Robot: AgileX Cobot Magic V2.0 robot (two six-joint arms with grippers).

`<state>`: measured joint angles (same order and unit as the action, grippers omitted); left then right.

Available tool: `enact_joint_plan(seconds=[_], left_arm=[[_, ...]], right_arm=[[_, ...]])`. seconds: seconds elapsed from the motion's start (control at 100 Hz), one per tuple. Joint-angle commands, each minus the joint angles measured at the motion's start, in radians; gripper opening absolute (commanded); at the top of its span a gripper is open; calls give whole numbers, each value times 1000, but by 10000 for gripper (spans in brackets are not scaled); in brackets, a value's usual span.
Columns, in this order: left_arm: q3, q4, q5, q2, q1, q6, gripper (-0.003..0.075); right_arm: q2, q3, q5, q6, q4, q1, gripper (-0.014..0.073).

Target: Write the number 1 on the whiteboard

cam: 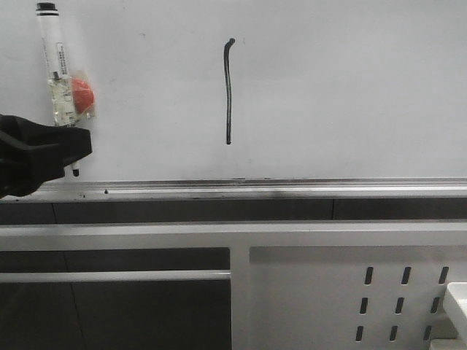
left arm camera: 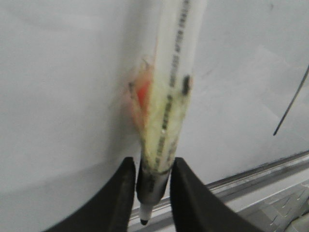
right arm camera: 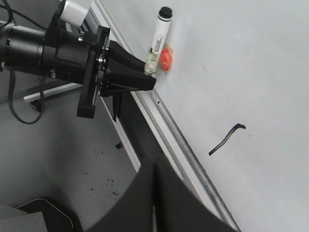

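The whiteboard [cam: 350, 87] fills the upper front view, with a silver rail [cam: 255, 188] along its lower edge. The number 1 [cam: 229, 91] is a thin dark vertical stroke with a small hook at its top; it also shows in the left wrist view [left arm camera: 292, 104] and the right wrist view [right arm camera: 226, 140]. My left gripper [cam: 76, 142] [left arm camera: 153, 193] [right arm camera: 145, 79] is shut on a white-bodied marker pen [cam: 55, 65] [left arm camera: 169, 111] [right arm camera: 158, 36], held upright at the board's far left with its tip pointing down just above the rail. My right gripper [right arm camera: 154, 164] is shut and empty, below the rail.
An orange-red blob [cam: 82, 95] sits beside the marker barrel, against the board. Under the rail runs a white metal frame [cam: 241, 237] with a perforated panel [cam: 379, 292] at the lower right. A white object's corner [cam: 458, 302] shows at the right edge.
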<state>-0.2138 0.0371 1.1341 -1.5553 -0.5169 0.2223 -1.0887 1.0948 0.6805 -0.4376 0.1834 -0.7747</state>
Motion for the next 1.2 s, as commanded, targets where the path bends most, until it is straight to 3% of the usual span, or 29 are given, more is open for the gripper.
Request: enact_joint_plan(seconds=[0.0, 0.04, 0.11, 0.46, 0.69, 0.83, 1.0, 1.1, 1.19], left_arm=[[-20, -24, 228, 20, 0, 2, 342], [-20, -24, 228, 20, 0, 2, 421], [-20, -24, 228, 20, 0, 2, 489], [36, 50, 228, 38, 0, 2, 490], [97, 75, 228, 130, 0, 2, 481], [137, 82, 228, 194, 0, 2, 357], [187, 94, 228, 256, 0, 2, -20], [210, 124, 228, 277, 0, 2, -20], [233, 152, 226, 279, 0, -4, -20]], right_arm=[[23, 22, -72, -6, 1, 7, -69], [23, 22, -72, -6, 1, 7, -69], [23, 22, -70, -6, 1, 7, -69], [89, -15, -150, -6, -17, 7, -69], [326, -333, -451, -6, -17, 7, -69], [523, -582, -621, -2, 29, 7, -69], [743, -835, -675, 3, 89, 7, -69], [858, -933, -667, 3, 98, 7, -69], [927, -971, -786, 3, 98, 7, -69]])
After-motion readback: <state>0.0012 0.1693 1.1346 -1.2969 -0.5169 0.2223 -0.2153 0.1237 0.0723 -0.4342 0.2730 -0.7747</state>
